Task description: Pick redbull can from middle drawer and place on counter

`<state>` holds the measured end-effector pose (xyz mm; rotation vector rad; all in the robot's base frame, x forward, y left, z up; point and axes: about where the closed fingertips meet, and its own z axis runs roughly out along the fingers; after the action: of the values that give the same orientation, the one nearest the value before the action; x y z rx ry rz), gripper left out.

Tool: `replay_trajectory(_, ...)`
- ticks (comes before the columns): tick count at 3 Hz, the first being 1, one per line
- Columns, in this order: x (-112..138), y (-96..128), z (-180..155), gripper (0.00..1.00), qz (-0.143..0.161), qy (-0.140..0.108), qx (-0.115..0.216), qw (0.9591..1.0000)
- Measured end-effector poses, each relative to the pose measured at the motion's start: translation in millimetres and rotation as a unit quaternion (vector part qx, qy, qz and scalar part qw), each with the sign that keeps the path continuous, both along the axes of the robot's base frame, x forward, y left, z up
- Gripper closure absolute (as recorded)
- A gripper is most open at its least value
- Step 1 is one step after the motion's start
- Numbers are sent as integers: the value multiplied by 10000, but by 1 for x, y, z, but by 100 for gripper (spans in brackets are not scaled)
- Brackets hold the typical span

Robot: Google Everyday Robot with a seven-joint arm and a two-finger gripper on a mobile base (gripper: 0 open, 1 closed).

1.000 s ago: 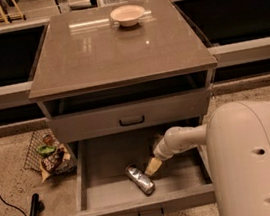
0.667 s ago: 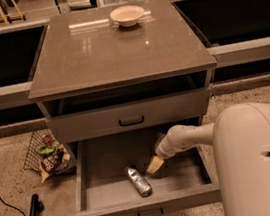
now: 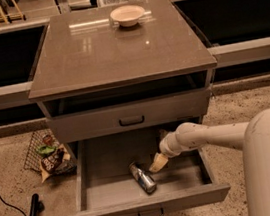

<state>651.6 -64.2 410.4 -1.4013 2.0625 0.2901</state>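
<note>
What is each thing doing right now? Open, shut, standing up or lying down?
middle drawer: pulled open.
redbull can: lying on its side in the middle drawer.
upper drawer: shut.
bowl: upright on the counter.
gripper: down inside the middle drawer, beside the redbull can.

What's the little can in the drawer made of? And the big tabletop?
The redbull can looks like shiny silvery metal; it glints. The counter seems polished stone or laminate, since lights reflect off it. The gripper hangs in the middle drawer near the can.
</note>
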Motion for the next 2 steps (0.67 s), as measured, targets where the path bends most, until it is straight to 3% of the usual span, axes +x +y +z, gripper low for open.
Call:
replay_trajectory(1, -9, 2, 15, 0, -124, 175, 231, 9995)
replay_trajectory(2, -18, 14, 8, 0, -403, 515, 457, 9968)
